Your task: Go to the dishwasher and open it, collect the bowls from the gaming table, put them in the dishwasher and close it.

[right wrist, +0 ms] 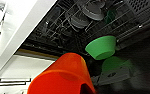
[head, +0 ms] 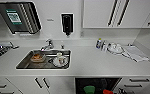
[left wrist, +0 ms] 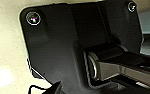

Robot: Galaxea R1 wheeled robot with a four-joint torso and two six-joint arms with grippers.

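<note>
Head view first: I am facing a white counter (head: 91, 62) with a steel sink (head: 24, 63) set into it. Dishes sit in the sink: a cup on a plate (head: 60, 60) and a bowl-like dish (head: 37, 58). A tap (head: 48, 45) stands behind it, a paper-towel dispenser (head: 18, 17) and a dark soap dispenser (head: 67, 23) hang on the wall, and white cabinets with black handles (head: 103, 12) are above. Below the counter edge, the dishwasher (head: 96, 85) stands open, dark inside, with a green bowl (head: 89, 89) and an orange bowl (head: 108, 91) showing at the lower edge.

Left wrist view: my own dark plate and jointed bar lie against a pale speckled surface (left wrist: 6, 50). I cannot tell whether my left gripper is wide or narrow.

Right wrist view: I look into the dishwasher, its wire rack (right wrist: 73, 22) carrying grey plates (right wrist: 92, 11). The green bowl sits tilted at the rack's edge, its reflection on the dark door beneath. The orange bowl looms close to my camera, upside down. My right fingers grip it.
</note>
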